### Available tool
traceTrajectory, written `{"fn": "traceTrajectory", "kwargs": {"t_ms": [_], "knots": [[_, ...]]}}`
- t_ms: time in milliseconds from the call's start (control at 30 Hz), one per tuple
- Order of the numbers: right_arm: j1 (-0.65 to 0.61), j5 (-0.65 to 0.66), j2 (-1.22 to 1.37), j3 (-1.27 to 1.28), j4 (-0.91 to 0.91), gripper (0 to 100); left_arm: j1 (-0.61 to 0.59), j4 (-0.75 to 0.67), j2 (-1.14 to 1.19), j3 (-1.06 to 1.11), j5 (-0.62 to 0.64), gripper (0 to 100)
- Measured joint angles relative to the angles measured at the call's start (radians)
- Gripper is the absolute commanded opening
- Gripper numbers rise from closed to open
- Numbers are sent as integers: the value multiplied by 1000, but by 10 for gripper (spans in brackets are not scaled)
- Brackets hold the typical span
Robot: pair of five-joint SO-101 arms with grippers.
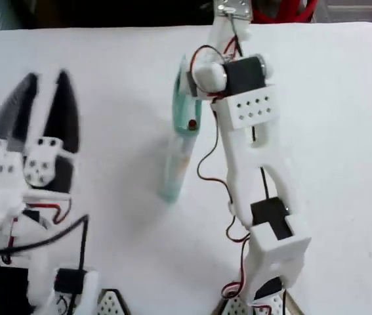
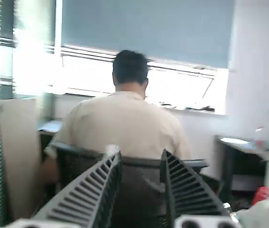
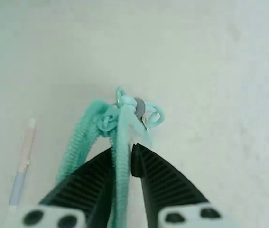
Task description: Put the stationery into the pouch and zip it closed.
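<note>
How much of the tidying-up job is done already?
Nothing looks finished. In hand: the right arm's jaws pinch the mint-green pouch at its top edge, on the table. The zipper gapes open. Left: a pen or pencil lies outside beside the pouch, so it must go in, then the zip gets closed. The left arm's jaws are open, away from the pouch.

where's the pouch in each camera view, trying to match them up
high view: the pouch stands on edge on the white table, upper middle, beside the right arm.
left wrist view: aimed off the table at the room, past the open left gripper.
right wrist view: centre, zipper edge pinched by the right gripper.
shared landmark: the right arm holding the pouch.
</note>
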Motion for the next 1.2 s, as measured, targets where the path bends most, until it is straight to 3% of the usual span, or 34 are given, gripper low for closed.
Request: {"fn": "traceTrajectory", "kwargs": {"t_ms": [167,433,633,700,867,933,1033,1200], "knots": [[34,17,-6,43,-60,18,-172,87,14,133,-20,154],[34,63,25,98,-78,17,-302,18,15,511,-61,151],[-118,107,12,0,3,17,-319,-63,15,652,-61,151],[-110,138,12,0,-28,17,-319,-66,15,658,-61,151],[92,133,40,-20,-32,17,-316,-103,17,710,-61,151],[77,117,40,-52,26,17,-302,-133,17,726,-61,151],[-58,167,37,-95,49,18,-285,-152,17,733,-64,151],[-35,138,40,-100,8,18,-282,-155,17,735,-68,154]]}}
